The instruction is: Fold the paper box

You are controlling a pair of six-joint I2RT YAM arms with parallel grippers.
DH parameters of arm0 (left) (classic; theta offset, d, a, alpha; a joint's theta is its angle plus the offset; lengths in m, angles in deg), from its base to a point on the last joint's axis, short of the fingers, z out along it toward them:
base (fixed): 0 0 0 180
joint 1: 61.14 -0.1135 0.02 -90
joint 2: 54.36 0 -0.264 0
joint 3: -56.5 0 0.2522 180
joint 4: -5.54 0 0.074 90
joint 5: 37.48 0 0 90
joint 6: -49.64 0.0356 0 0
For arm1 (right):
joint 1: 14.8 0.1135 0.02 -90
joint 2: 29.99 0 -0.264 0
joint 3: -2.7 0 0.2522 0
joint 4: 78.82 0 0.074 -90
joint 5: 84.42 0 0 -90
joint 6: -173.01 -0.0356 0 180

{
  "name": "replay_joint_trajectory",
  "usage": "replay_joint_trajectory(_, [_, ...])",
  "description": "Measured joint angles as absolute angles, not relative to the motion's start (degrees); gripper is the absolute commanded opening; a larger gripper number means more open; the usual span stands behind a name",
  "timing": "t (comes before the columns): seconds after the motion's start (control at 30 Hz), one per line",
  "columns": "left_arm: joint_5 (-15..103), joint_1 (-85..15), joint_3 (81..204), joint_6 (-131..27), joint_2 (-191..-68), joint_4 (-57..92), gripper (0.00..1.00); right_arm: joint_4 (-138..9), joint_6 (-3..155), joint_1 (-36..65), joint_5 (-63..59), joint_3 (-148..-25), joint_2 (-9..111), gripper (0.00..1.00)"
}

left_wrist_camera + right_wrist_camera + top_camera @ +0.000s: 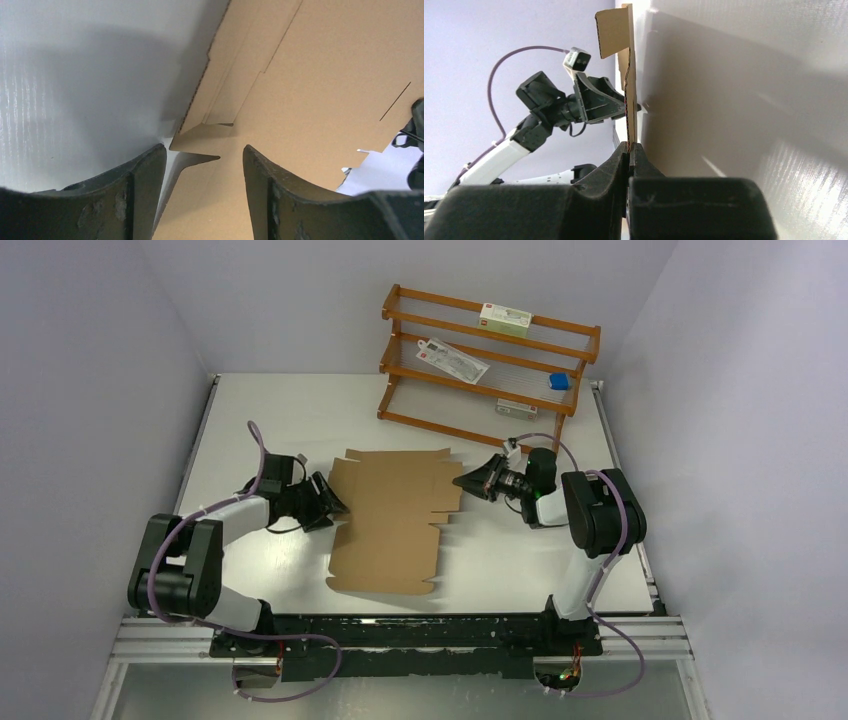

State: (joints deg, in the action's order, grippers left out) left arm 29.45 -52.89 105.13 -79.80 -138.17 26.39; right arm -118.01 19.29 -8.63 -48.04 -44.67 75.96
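The paper box (pixel 390 520) is a flat brown cardboard sheet with flaps and notches, its right edge held up off the white table (pixel 270 410) between the two arms. My left gripper (pixel 335 502) is at the sheet's left edge. In the left wrist view it (pixel 205 155) is open, its fingers (pixel 145 190) spread over a notch in the cardboard (pixel 320 75). My right gripper (pixel 462 481) is at the sheet's right edge. In the right wrist view it (pixel 629 146) is shut on the edge of the cardboard (pixel 628 90), seen edge-on.
A wooden shelf rack (pixel 490 360) stands at the back right of the table. It holds a white and green carton (pixel 505 317), a white packet (pixel 452 360) and a small blue item (pixel 559 382). Grey walls enclose the table on three sides.
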Motion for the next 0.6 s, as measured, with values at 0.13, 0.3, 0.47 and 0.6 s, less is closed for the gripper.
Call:
replay_joint_trajectory(0.13, [27.0,-53.8,103.8,-81.8,-139.1,22.5,0.64,-121.5,16.5,-9.1,-48.7,-44.0,76.0,0.00])
replay_joint_trajectory(0.3, [24.4,-54.0,102.1,-84.6,-140.1,17.0,0.61,-124.2,14.3,-9.2,-49.1,-43.7,76.0,0.00])
replay_joint_trajectory(0.47, [23.3,-54.1,100.7,-86.4,-140.5,13.9,0.45,-124.3,14.1,-9.2,-49.2,-43.5,76.0,0.00])
replay_joint_trajectory(0.6, [23.8,-54.3,100.3,-86.4,-140.5,14.3,0.28,-122.1,16.0,-9.5,-48.9,-43.6,75.9,0.00])
